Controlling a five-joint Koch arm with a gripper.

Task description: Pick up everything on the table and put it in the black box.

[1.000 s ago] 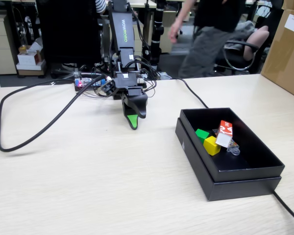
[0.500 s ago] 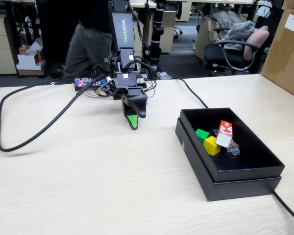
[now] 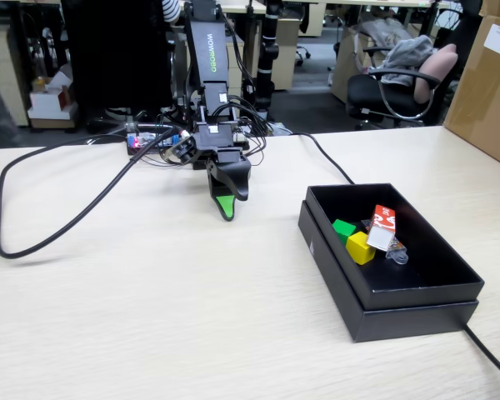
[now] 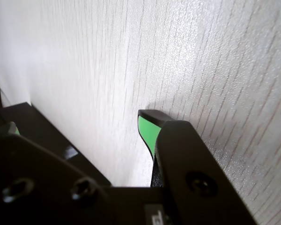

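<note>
1. Where the fixed view starts, at its near edge, the large pale beige wood-grain tabletop [image 3: 150,333] lies bare, and a black cable [image 3: 492,354] trails off at the lower right.
2. Just beyond, right of centre, sits the shallow matte black rectangular box [image 3: 362,312] on its wider black base.
3. Inside the box, the small yellow cube [image 3: 360,247] touches the small green cube [image 3: 343,228] behind it; the longer red-orange carton with white swirl print [image 3: 382,227] leans beside them, with a clear-ended wrapped packet [image 3: 397,254] at its foot.
4. Farther back and left of the box, the black gripper with a green-lined tip [image 3: 226,208] points down at the tabletop, holding nothing; its jaws look open in the wrist view.
5. Behind it, the black arm [image 3: 208,50] rises over a tangle of wires [image 3: 162,142].
6. Farthest right stands a brown cardboard carton [image 3: 487,83].
</note>
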